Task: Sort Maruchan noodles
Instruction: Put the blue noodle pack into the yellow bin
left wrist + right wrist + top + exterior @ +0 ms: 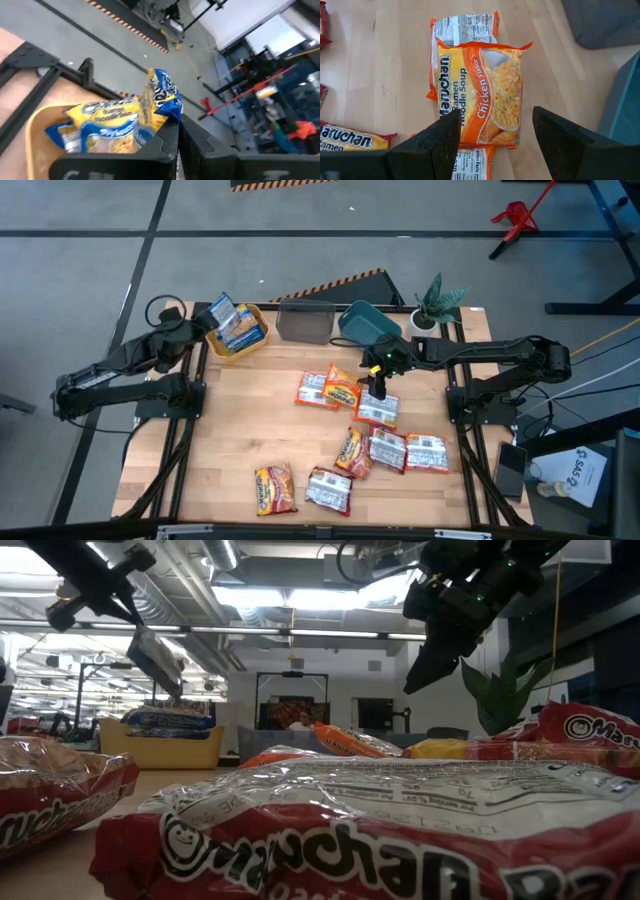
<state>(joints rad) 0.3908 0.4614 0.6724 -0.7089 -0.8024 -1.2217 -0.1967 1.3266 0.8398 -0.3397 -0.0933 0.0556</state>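
Observation:
My left gripper is shut on a blue-white noodle packet above the yellow bin. Other blue-white packets lie in that bin. My right gripper is open and hovers over an orange-yellow Chicken packet, a finger on either side and clear of it. That packet lies face up on top of an orange-silver packet on the table. Several red-silver and orange packets lie scattered on the table's near right part. My left gripper pinches the blue-white packet by one end between its two fingers. The packet is lifted clear over the yellow bin and hangs tilted below the fingers.
A grey bin and a teal bin stand along the far edge beside the yellow one, and a small potted plant stands at the far right corner. Bare wood shows on the table's near left part.

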